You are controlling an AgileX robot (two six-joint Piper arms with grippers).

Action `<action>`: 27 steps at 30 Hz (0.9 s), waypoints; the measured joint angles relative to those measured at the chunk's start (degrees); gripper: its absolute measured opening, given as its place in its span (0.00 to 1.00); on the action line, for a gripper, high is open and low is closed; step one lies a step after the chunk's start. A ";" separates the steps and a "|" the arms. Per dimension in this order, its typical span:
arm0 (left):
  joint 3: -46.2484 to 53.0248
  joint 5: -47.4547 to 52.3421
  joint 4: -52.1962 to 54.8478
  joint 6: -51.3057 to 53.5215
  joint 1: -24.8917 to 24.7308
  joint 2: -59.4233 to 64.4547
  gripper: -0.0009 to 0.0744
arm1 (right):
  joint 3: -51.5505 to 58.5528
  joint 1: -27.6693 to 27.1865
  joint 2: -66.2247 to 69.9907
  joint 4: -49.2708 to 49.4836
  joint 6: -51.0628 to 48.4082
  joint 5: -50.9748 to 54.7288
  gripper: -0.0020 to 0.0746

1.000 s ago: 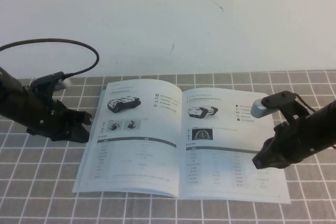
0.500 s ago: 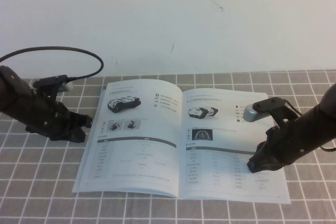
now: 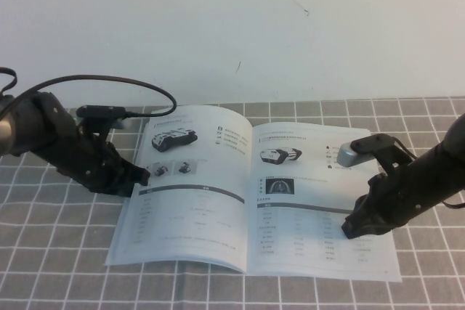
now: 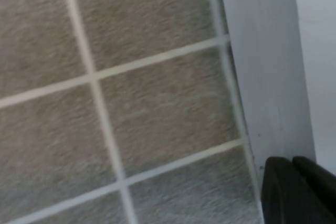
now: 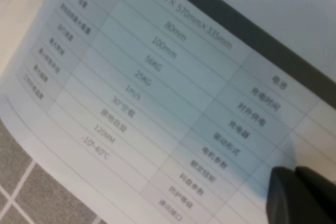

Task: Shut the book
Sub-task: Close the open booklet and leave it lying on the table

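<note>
An open booklet [image 3: 218,201] with printed pictures and tables lies flat on the grey tiled mat. My left gripper [image 3: 142,176] is shut, with its tip against the outer edge of the left page. In the left wrist view its dark fingers [image 4: 286,192] sit pressed together at the white page edge [image 4: 262,66]. My right gripper [image 3: 349,227] is shut too, its tip resting on the lower part of the right page. Its closed fingers [image 5: 286,195] rest on the printed table of the right page [image 5: 173,61] in the right wrist view.
The grey tile-pattern mat [image 3: 65,252] covers the table up to a white wall [image 3: 218,27] just behind the booklet. A black cable [image 3: 109,81] loops above the left arm. Bare mat lies left of the booklet and in front of it.
My left arm has swung right, from off the booklet to touching the left page's outer edge, and that edge has shifted slightly right. My right gripper came down onto the right page and now holds still.
</note>
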 joint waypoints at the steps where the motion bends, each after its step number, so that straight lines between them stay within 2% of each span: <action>1: 0.00 -0.22 0.14 0.00 -0.61 0.00 0.01 | -0.13 0.00 0.10 0.00 0.00 0.20 0.02; 6: 0.00 -1.14 0.13 -0.09 -3.40 0.00 0.01 | -0.33 -0.11 0.36 0.00 0.00 0.58 0.02; 16: -1.42 -1.27 -6.36 0.62 -9.43 0.50 0.01 | -0.33 -0.11 0.51 0.00 0.00 0.58 0.02; 27: -15.00 6.79 -13.64 5.06 -18.37 0.85 0.01 | -0.35 -0.11 0.61 0.00 0.00 0.61 0.02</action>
